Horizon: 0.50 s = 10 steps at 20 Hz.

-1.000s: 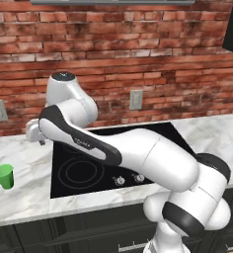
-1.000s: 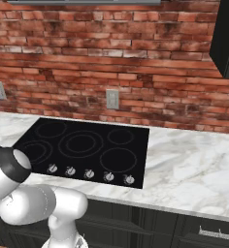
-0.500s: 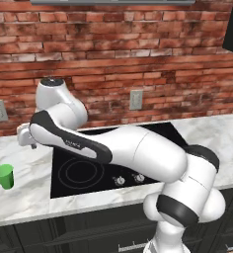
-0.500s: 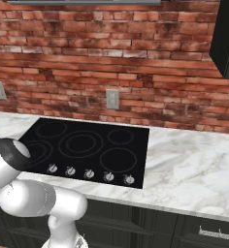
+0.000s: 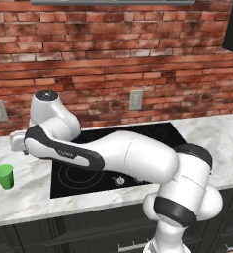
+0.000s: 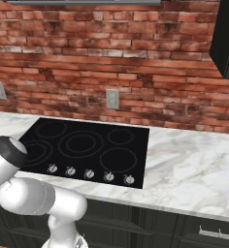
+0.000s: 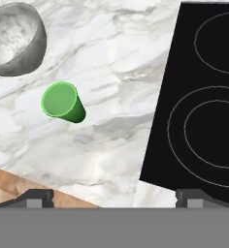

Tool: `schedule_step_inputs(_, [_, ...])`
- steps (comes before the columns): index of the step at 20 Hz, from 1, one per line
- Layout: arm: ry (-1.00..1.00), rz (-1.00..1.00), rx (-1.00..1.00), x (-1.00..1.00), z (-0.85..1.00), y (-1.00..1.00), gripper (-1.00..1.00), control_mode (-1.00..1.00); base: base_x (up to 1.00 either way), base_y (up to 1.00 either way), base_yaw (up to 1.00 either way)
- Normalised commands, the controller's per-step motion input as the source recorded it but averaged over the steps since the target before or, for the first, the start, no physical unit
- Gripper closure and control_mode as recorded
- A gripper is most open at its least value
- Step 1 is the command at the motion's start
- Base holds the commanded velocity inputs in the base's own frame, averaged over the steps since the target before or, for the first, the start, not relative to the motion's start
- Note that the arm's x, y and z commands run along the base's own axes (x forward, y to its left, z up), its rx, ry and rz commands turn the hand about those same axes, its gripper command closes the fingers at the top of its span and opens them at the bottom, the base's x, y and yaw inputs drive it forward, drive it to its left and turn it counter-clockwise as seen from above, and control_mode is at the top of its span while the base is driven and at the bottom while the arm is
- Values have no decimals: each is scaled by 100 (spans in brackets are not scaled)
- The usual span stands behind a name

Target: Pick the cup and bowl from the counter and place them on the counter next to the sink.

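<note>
Tool (image 7: 114, 196) open; bowl (image 7: 14, 38) cut off by frame edge

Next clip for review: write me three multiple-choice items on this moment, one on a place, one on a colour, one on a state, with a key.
1. Where does the cup stand?
A. on the cooktop
B. on the counter, beside the cooktop
C. inside the bowl

2. What colour is the cup?
A. red
B. blue
C. green

3. How is the gripper?
A. open and holding nothing
B. shut on the cup
C. shut on the bowl

Key: 1 B, the hand view shows the cup on white marble, apart from the bowl and the black glass. 2 C, it is bright green in the hand and left base views. 3 A, the finger tips stand wide apart with nothing between them.
</note>
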Motion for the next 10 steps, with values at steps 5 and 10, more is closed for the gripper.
schedule_step_inputs(5, [0, -27, 4, 12, -29, 9, -100, -100, 0, 0, 0])
schedule_step_inputs(10, [0, -22, 0, 23, -17, 15, -100, -100, 0, 0, 0])
